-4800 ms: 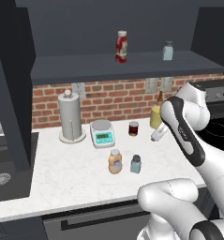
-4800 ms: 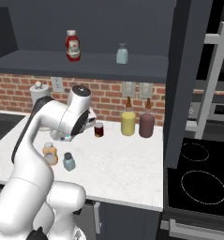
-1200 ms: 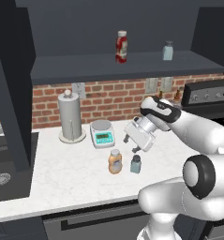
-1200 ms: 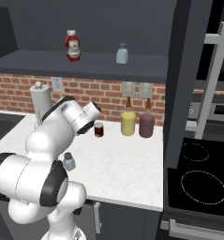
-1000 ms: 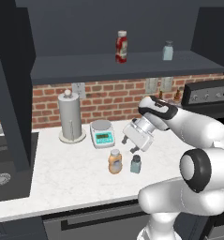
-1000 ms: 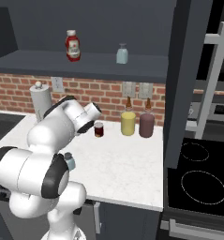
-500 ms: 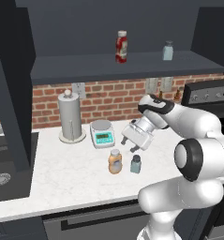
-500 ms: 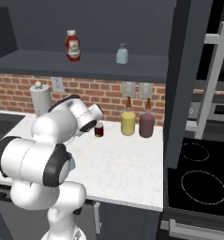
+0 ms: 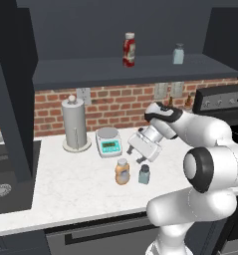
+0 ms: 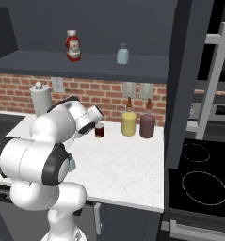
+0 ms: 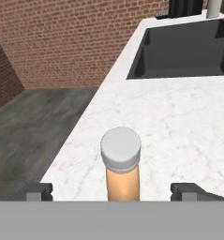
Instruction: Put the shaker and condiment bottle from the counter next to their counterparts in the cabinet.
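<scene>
1. Brick backsplash runs behind the white marbled tabletop (image 9: 65, 184) in the left base view. On it stand the orange-tan condiment bottle (image 9: 122, 172) and, just beside it on the right, the blue-grey shaker (image 9: 144, 174). The end effector (image 9: 138, 156) hangs just above and behind them, jaws spread, holding nothing. A paper towel holder (image 9: 74, 124) and a kitchen scale (image 9: 109, 142) stand further back. Up on the cabinet shelf (image 9: 130, 72) are a red bottle (image 9: 128, 49) and a pale blue shaker (image 9: 178, 54).
2. Right base view: the arm hides the condiment bottle and part of the blue-grey shaker; a small dark-red jar (image 10: 99, 130) stands by the wall.
3. Hand view: the condiment bottle's white cap (image 11: 121, 148) sits midway between the two spread fingertips (image 11: 40, 191), untouched.
</scene>
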### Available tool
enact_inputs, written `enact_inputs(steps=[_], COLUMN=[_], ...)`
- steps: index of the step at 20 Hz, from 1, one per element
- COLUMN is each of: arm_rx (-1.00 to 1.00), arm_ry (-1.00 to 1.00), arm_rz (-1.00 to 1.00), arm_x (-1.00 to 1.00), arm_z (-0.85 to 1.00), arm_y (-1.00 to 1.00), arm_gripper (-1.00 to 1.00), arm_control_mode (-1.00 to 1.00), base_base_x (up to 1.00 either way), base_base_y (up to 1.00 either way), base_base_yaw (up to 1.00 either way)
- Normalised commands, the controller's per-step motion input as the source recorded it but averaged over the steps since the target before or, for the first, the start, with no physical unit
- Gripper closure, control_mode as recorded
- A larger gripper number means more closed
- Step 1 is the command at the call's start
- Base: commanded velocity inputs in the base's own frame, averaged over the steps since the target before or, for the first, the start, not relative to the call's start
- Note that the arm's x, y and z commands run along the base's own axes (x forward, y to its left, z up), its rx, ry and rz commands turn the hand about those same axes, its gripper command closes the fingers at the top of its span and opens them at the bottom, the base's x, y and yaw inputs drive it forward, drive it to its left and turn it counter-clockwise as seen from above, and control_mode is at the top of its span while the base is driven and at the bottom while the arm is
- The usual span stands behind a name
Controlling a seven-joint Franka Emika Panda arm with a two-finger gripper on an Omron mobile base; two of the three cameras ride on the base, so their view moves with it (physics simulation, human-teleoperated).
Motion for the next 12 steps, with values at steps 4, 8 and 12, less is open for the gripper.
enact_inputs(steps=[4,8,12], arm_rx=[0.02,0.07,0.09], arm_ry=[0.06,0.13,0.13], arm_rz=[0.0,0.0,0.0], arm_x=[0.12,0.16,0.11], arm_z=[-0.21,-0.13,-0.07], arm_y=[0.04,0.0,0.0], arm_gripper=[-1.0,-1.0,-1.0], arm_control_mode=[-1.0,-1.0,-1.0], base_base_x=[0.0,0.0,0.0], base_base_y=[0.0,0.0,0.0], base_base_yaw=[0.0,0.0,0.0])
